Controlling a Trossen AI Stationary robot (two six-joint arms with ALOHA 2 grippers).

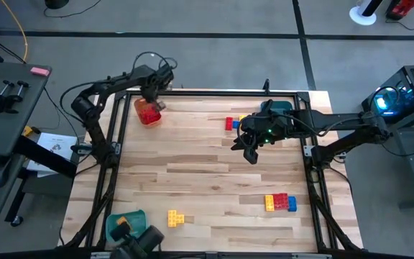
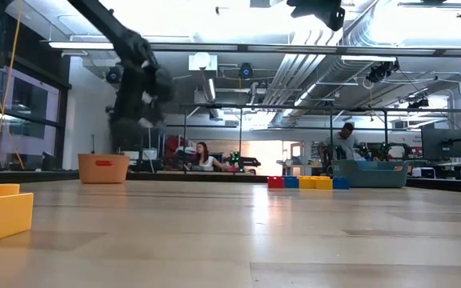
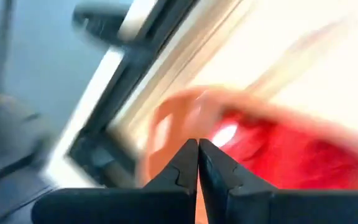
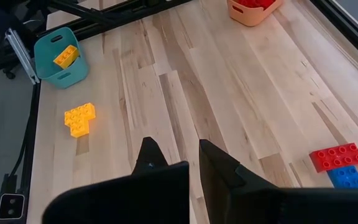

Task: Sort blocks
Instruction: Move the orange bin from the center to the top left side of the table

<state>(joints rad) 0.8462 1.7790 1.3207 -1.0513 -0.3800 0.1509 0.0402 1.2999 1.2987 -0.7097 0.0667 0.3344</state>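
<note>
three trays [image 1: 148,114] are in view, two teal and one orange, plus three loose clusters of blocks [image 1: 279,203].

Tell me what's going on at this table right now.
A two-arm robot is sorting toy bricks by colour. The left end effector, fingers shut and empty, hangs over the orange tray of red bricks at the far left. The right end effector, open and empty, hovers mid-table near a red and blue brick cluster. A teal tray at the near left holds a yellow brick. Loose yellow bricks and a mixed cluster still wait.
</note>
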